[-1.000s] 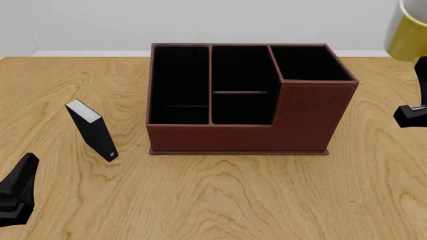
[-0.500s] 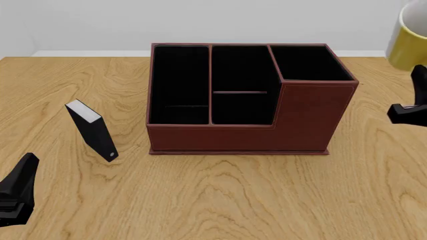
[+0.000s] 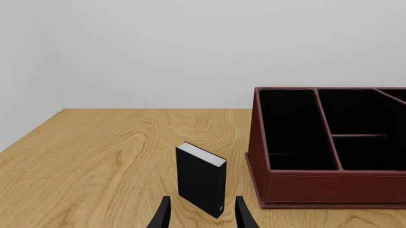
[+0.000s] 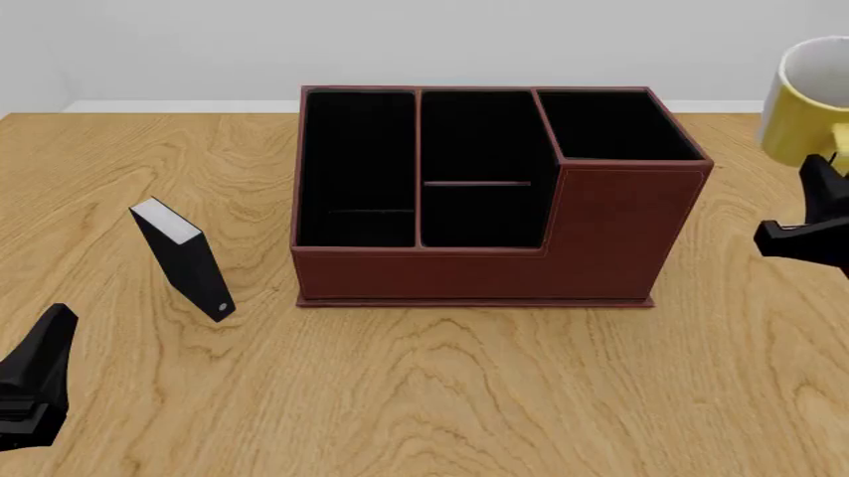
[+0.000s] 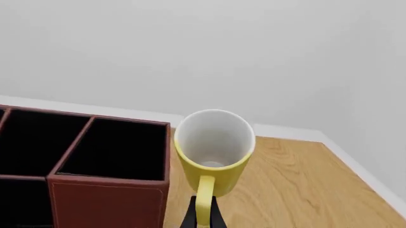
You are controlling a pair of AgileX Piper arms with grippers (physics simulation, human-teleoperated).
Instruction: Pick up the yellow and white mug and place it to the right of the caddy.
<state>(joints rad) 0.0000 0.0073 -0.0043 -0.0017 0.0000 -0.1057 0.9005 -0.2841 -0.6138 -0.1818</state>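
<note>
Left wrist: left gripper [image 3: 201,216] sits low with its fingers apart and nothing between them, aimed at the small black box [image 3: 201,179] standing on the table [image 3: 95,152]. Caddy [image 3: 330,147] is beside that box. This arm looks parked, out of the job.

Front: mug [image 4: 810,100] is in the air at the far right edge, up near the level of the caddy's tall corner and well apart from it. Right gripper [image 4: 812,224] is below it, mostly out of frame.

Right wrist: right gripper's fingers pinch the mug's handle [image 5: 204,202], so it is clamped on the mug. Handle grip keeps the mug upright, mouth tipped toward the camera, white inside showing. It hangs just right of the caddy's tall section, likely staged for lowering there.
</note>
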